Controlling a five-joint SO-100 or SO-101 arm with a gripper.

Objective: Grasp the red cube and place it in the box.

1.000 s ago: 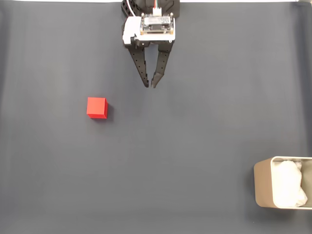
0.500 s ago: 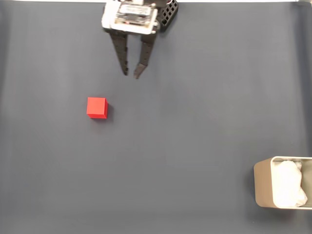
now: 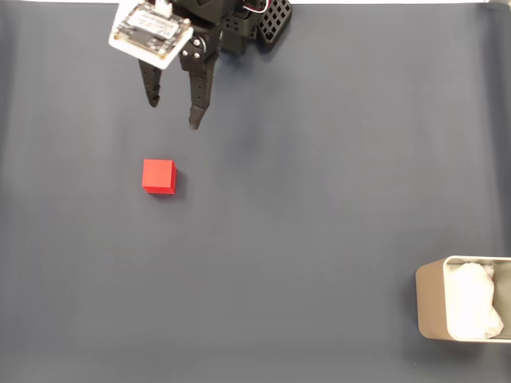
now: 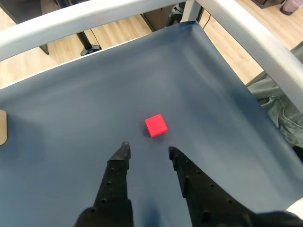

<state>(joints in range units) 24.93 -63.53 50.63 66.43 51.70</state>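
Observation:
The red cube (image 3: 159,176) lies on the dark grey cloth, left of centre in the fixed view; the wrist view has the red cube (image 4: 155,125) just beyond the fingertips. My gripper (image 3: 173,112) hangs open above the cloth at the top left, its two black fingers pointing down the picture toward the cube, a short gap away. Nothing is between the fingers of the gripper (image 4: 147,149). The beige box (image 3: 431,311) with white padding stands at the lower right edge, far from the gripper. A beige sliver of the box (image 4: 2,126) touches the wrist view's left edge.
A dark grey cloth (image 3: 319,175) covers the whole table. In the wrist view a white frame rail (image 4: 246,33) borders the cloth, with wooden floor and some fabric (image 4: 279,109) beyond the right side.
The gripper swung left across the top of the fixed view and its fingers spread wider apart. The cube and the box stayed put.

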